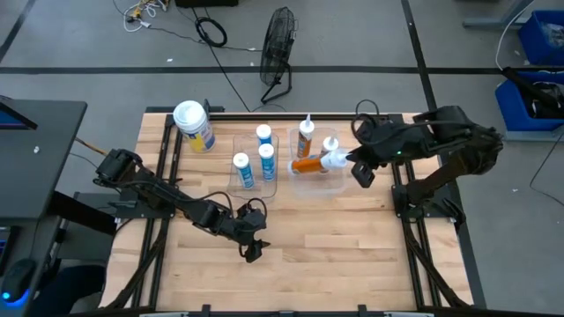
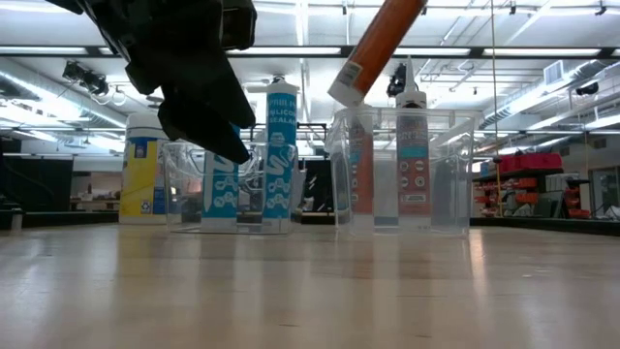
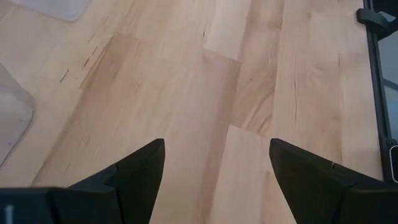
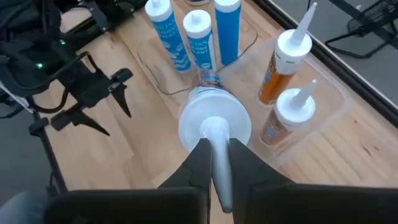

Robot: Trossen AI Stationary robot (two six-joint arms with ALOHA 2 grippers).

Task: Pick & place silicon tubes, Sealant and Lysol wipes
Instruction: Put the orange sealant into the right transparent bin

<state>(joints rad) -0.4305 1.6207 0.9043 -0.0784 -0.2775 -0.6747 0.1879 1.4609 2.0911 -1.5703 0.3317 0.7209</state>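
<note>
The wooden counter (image 1: 352, 255) carries two clear bins side by side near its far edge: a left bin (image 1: 255, 187) and a right bin (image 1: 337, 182). With the right bin as the landmark, the one Lysol wipes canister (image 1: 194, 126) stands well to its left, past the left bin, on bare wood near the far left corner. Three blue-and-white silicone tubes (image 1: 265, 162) stand upright in the left bin. Two orange sealant tubes (image 1: 306, 137) with white nozzles stand upright in the right bin, and a third orange tube (image 1: 310, 163) hangs tilted over it.

The right end effector (image 1: 352, 158) sits at the right bin's right side, pinched tight on that third tube's white nozzle. The right wrist view shows this grip plainly, looking down the nozzle (image 4: 217, 162); the low view shows only the tilted orange body (image 2: 378, 44) above the bin's rim.

The left end effector (image 1: 253, 249) hovers in front of the left bin, fingers spread wide and empty. The left wrist view shows only bare wood between its fingers (image 3: 140, 171). The counter's whole near half lies open.
</note>
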